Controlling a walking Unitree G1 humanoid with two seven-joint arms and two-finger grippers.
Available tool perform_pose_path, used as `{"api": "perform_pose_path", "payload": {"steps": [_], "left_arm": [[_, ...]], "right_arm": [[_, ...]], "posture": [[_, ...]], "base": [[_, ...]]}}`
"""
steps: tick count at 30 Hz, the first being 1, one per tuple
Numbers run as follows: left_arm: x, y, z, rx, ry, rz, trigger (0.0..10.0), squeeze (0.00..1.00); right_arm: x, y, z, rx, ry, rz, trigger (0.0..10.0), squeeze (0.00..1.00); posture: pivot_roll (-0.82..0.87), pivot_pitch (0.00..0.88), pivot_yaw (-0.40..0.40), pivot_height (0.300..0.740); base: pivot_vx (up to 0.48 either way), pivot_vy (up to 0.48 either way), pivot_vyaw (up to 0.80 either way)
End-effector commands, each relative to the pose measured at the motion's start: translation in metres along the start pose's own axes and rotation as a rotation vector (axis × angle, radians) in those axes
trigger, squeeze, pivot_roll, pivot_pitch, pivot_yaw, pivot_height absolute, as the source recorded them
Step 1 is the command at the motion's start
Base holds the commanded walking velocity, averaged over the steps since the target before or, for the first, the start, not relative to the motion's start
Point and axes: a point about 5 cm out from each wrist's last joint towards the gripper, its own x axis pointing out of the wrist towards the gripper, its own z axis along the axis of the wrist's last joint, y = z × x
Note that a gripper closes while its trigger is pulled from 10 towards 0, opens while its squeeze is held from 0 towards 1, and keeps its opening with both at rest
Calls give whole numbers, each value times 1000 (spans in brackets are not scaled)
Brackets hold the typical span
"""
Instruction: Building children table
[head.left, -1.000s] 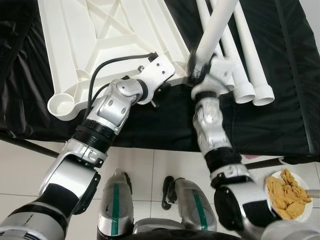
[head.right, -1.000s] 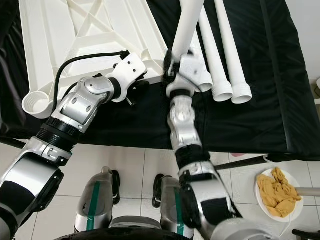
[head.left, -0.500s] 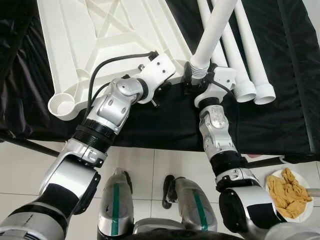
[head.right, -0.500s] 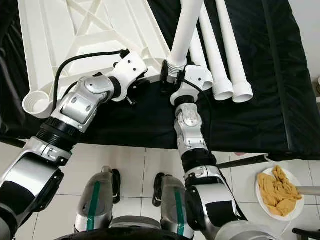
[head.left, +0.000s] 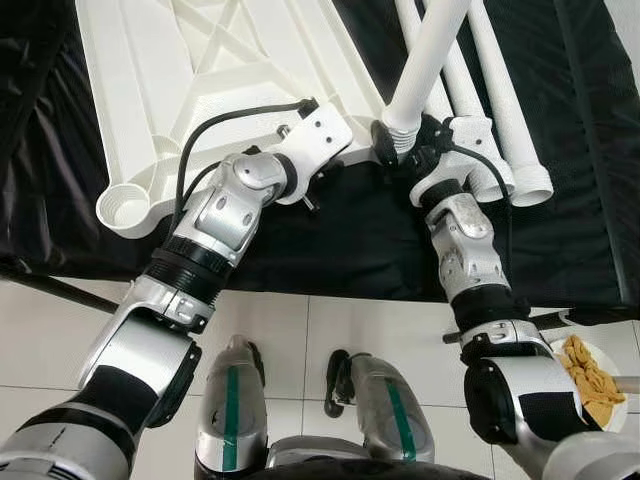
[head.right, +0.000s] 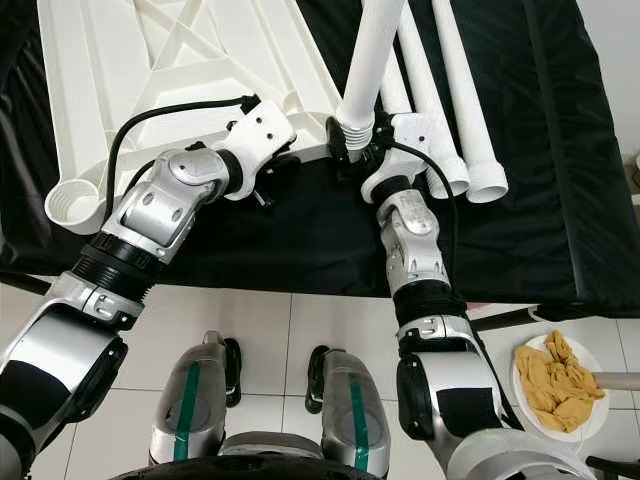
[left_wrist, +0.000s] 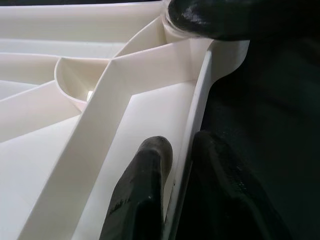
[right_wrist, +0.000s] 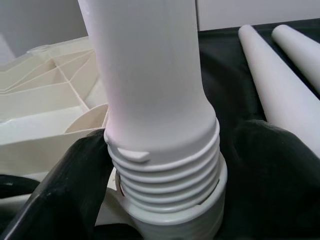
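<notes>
Here, left gripper (left_wrist: 170, 175) reaches forward, bent at the elbow, fingers pinching the near rim of the upturned white tabletop (head.left: 190, 90) on the black cloth (head.left: 340, 240). Right gripper (head.left: 405, 152) is open around the white leg (head.right: 372, 60), its threaded end at the tabletop's near corner socket. Socket hidden; leg's top cut off.

Black cloth-covered table (head.left: 330, 230) before me: inverted white tabletop (head.left: 200, 80) at left edge, three loose white legs (head.left: 510, 130) right.
</notes>
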Motion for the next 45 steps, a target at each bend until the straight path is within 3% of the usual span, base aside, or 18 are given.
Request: {"api": "perform_pose_path", "payload": {"steps": [1, 8, 9, 11, 12, 19, 20, 22, 23, 27, 28, 31, 32, 35, 36, 38, 39, 45], "left_arm": [[-3, 9, 19, 57, -74, 78, 10000, 0], [-3, 8, 18, 62, -74, 77, 10000, 0], [-3, 8, 19, 63, -75, 76, 10000, 0], [-3, 8, 19, 64, -75, 76, 10000, 0], [-3, 8, 19, 65, -75, 75, 10000, 0], [-3, 8, 19, 69, -75, 74, 10000, 0], [-3, 7, 19, 70, -74, 70, 10000, 0], [-3, 7, 18, 71, -74, 67, 10000, 0], [-3, 6, 17, 54, -64, 50, 10000, 0], [-3, 5, 15, 31, -60, 35, 10000, 35], [-4, 5, 13, 7, -53, 12, 10000, 1000], [-4, 5, 13, 7, -53, 12, 10000, 1000], [-3, 3, 11, 18, -25, 1, 10000, 490], [-3, 3, 11, 18, -25, 1, 10000, 490], [-3, 3, 10, 25, -18, -5, 10000, 192], [-3, 3, 10, 25, -18, -5, 10000, 192], [-3, 2, 10, 24, -15, -21, 10000, 0], [-4, 0, 9, 27, -13, -47, 10000, 0]], "right_arm": [[-2, -4, 0, 12, 14, 25, 10000, 0], [-2, -5, 3, 39, 31, 129, 10000, 0], [-2, -4, 2, 42, 38, 148, 10000, 235], [-3, -3, 1, 47, 43, 161, 10000, 235], [-3, -3, 1, 47, 46, 169, 10000, 1000], [-4, -4, 1, 25, 55, 170, 10000, 1000], [-4, -4, 0, 23, 59, 170, 10000, 604], [-4, -5, 0, 24, 61, 171, 10000, 604], [-5, -5, 0, 21, 64, 173, 10000, 0], [-5, -5, 0, 20, 66, 175, 10000, 0], [-5, -6, 0, 18, 68, 176, 10000, 0], [-5, -6, 0, 18, 68, 176, 10000, 0], [-6, -6, 0, 20, 69, 177, 10000, 0], [-6, -6, 0, 20, 69, 177, 10000, 0], [-6, -6, 0, 20, 69, 178, 10000, 0], [-6, -6, 0, 20, 69, 178, 10000, 0], [-6, -6, 0, 21, 70, 180, 10000, 0], [-6, -5, 1, 22, 63, 189, 10000, 0]], "posture": [[77, 18, -59, 740], [80, 15, -60, 740], [80, 15, -60, 740], [80, 15, -60, 740], [80, 15, -60, 740], [77, 16, -58, 740], [76, 18, -57, 740], [76, 18, -57, 740], [76, 25, -56, 740], [76, 25, -56, 740], [76, 30, -55, 740], [76, 30, -55, 740], [77, 37, -52, 740], [77, 37, -52, 740], [77, 40, -50, 740], [77, 40, -50, 740], [77, 42, -49, 740], [77, 46, -47, 740]], "base": [[0, 0, 0], [0, 0, 0], [0, 0, 0], [0, 0, 0], [0, 0, 0], [0, 0, 0], [0, 0, 0], [0, 0, 0], [0, 0, 0], [0, 0, 0], [0, 0, 0], [0, 0, 0], [0, 0, 0], [0, 0, 0], [0, 0, 0], [0, 0, 0], [0, 0, 0], [0, 0, 0]]}}
